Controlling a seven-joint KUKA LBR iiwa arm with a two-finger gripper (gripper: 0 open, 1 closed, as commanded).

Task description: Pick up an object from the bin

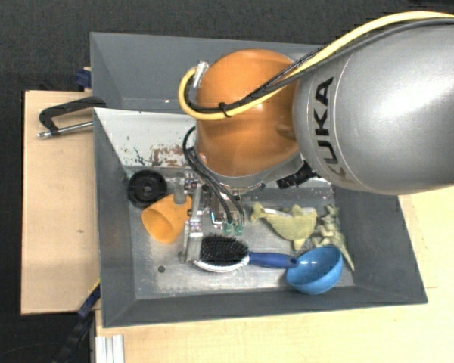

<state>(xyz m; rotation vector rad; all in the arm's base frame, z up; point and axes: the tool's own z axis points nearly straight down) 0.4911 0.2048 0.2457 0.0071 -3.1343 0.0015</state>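
My gripper (209, 231) is low in the bin's middle, under the orange wrist cover, and looks open with bare bin floor between its fingers. One finger (189, 237) stands right beside an orange cup (165, 220) lying on its side to the left. The other finger (231, 221) hangs just above the head of a hairbrush (221, 252), which has black bristles, a white rim and a blue handle pointing right. A black round knob-like thing (145, 187) lies at the far left, apart from the gripper.
A blue scoop or bowl (315, 269) rests at the brush handle's end near the front right. Pale yellow-green toy figures (293, 221) lie to the right of the gripper. The arm and its cover hide much of the bin's back middle and right.
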